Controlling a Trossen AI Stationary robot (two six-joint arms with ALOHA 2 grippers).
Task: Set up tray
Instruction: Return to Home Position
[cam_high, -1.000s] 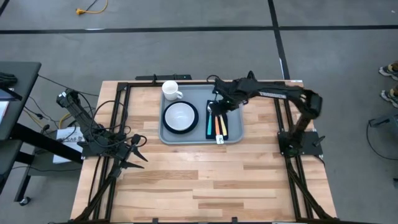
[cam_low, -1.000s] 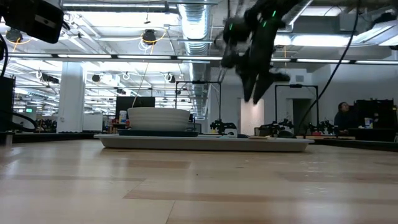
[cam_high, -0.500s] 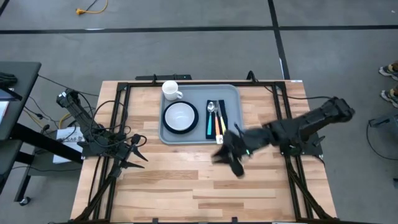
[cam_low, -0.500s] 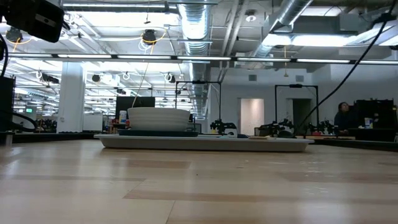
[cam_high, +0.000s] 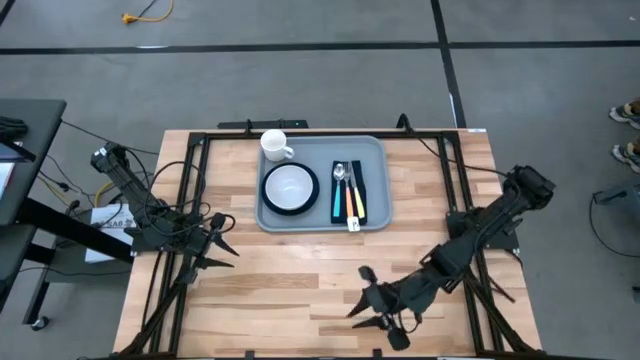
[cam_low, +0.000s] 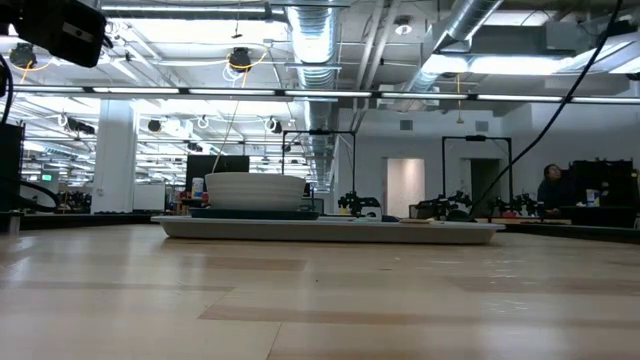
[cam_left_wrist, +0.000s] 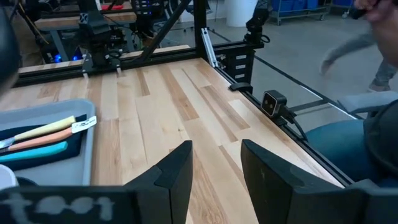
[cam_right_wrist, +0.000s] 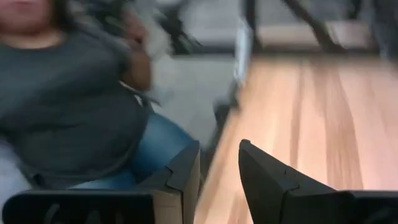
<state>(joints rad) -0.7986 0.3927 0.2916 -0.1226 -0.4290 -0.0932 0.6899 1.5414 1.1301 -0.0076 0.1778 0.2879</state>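
The light grey-blue tray (cam_high: 375, 150) lies flat at the table's far middle and shows edge-on in the low view (cam_low: 330, 230). On it rest a dark teal plate with a white bowl (cam_high: 290, 187), a white mug (cam_high: 275, 146) and a dark navy napkin (cam_high: 361, 190) carrying a spoon and other cutlery with orange and teal handles (cam_high: 352, 205). My right gripper (cam_high: 375, 312) is open near the table's near edge, well away from the tray. My left gripper (cam_high: 228, 245) is open at the table's left side.
Black frame rails run along the table's left, right and far sides (cam_high: 190, 200). A person in a grey top and jeans (cam_right_wrist: 68, 118) is just beyond the table's edge. Bare wood (cam_high: 300, 270) lies between the tray and the near edge.
My right arm has swung away from above the cutlery on the tray, back toward the table's near edge, and has dropped out of the low view. The things on the tray have stayed where they were.
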